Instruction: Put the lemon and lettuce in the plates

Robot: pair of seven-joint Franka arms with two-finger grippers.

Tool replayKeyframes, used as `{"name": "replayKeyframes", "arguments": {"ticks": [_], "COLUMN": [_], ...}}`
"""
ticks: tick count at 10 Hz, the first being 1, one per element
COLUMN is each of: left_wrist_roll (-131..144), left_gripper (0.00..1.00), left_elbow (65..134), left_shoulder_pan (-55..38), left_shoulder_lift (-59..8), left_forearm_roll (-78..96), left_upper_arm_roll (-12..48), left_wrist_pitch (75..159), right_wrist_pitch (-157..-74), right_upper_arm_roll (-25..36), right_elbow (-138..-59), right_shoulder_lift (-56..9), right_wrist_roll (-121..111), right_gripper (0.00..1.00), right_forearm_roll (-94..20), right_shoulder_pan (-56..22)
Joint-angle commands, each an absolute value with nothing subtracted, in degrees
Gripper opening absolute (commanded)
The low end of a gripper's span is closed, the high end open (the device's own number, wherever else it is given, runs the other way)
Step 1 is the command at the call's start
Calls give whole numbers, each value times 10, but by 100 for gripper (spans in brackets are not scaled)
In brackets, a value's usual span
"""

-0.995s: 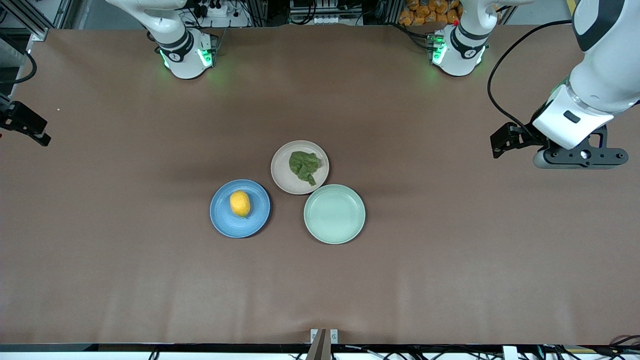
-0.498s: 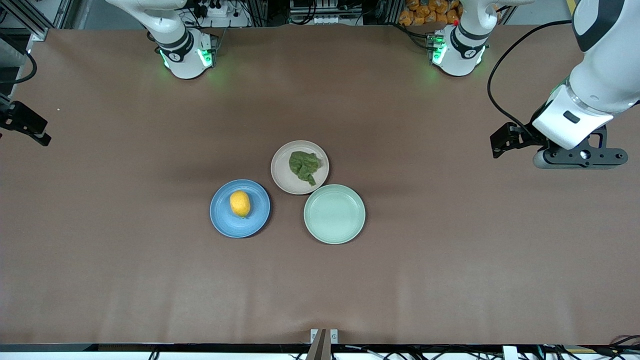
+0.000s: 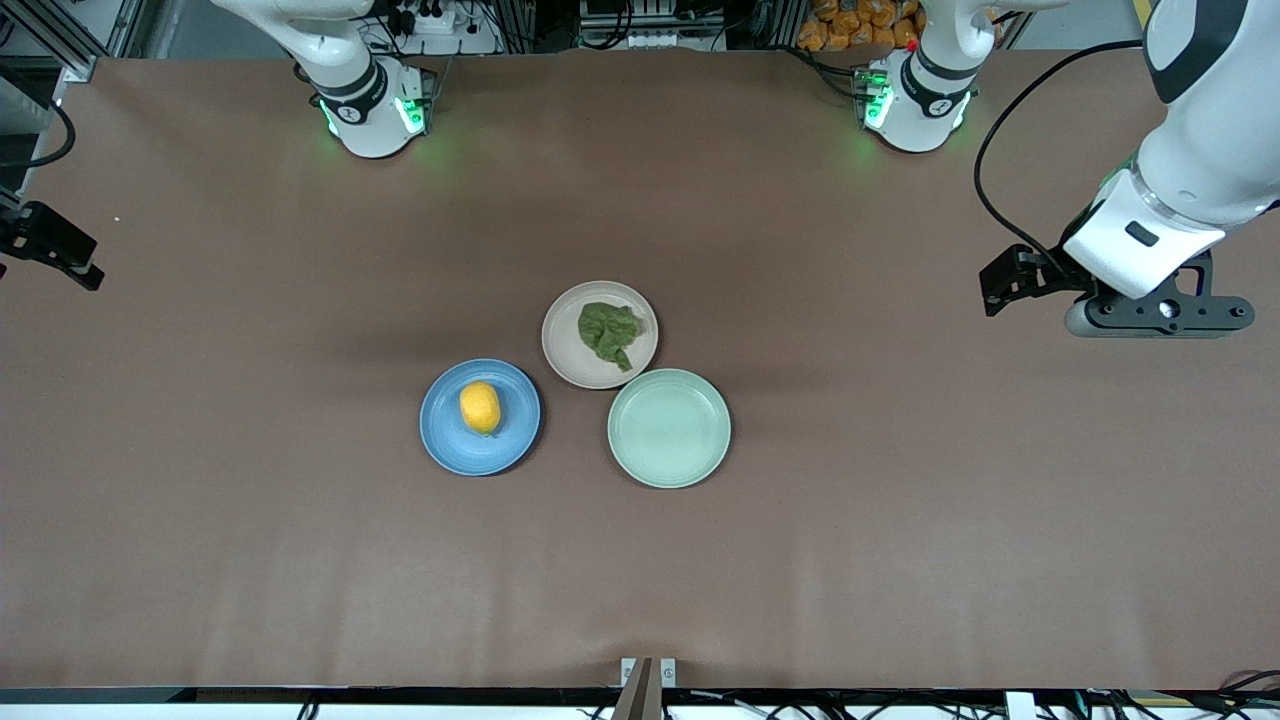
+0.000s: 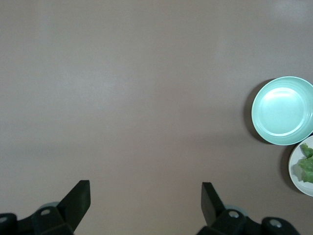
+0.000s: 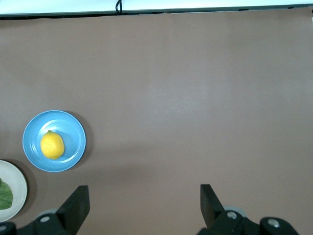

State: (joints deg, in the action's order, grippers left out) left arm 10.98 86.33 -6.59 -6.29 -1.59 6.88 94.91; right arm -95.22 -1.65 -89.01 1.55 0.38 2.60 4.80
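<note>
Front view: task looks done, I'd say. 1 lemon (image 3: 480,407) sits in the blue plate (image 3: 450,450); 1 lettuce (image 3: 608,333) in the beige plate (image 3: 565,360); a 3rd plate, the mint plate (image 3: 669,428), is bare. Left gripper (image 4: 145,198) hangs over bare table (image 3: 900,500) at left arm's end, fingers wide apart, holding nothing. Right gripper (image 5: 144,198) at right arm's end, likewise spread, nothing in it. Both arms wait; next move prob. none, maybe just park.
</note>
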Motion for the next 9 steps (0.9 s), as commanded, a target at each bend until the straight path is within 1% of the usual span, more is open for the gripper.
{"name": "replayKeyframes", "arguments": {"ticks": [1,9], "left_wrist_roll": [104,104], "left_gripper": [100,100], "left_elbow": [860,860], "left_shoulder_pan": [-68,-68], "left_shoulder_lift": [-62,-63], "left_forearm_roll": [-25,-25], "left_upper_arm_roll": [69,69], "left_wrist_pitch": [941,941], "right_wrist_pitch": [-932,-922], "right_upper_arm_roll": [-24,-24], "right_elbow": [-881,-881], "right_shoulder_lift": [12,12], "right_wrist_roll": [13,38], "right_gripper": [100,100], "right_forearm_roll": [26,8], "right_shoulder_pan": [55,55]}}
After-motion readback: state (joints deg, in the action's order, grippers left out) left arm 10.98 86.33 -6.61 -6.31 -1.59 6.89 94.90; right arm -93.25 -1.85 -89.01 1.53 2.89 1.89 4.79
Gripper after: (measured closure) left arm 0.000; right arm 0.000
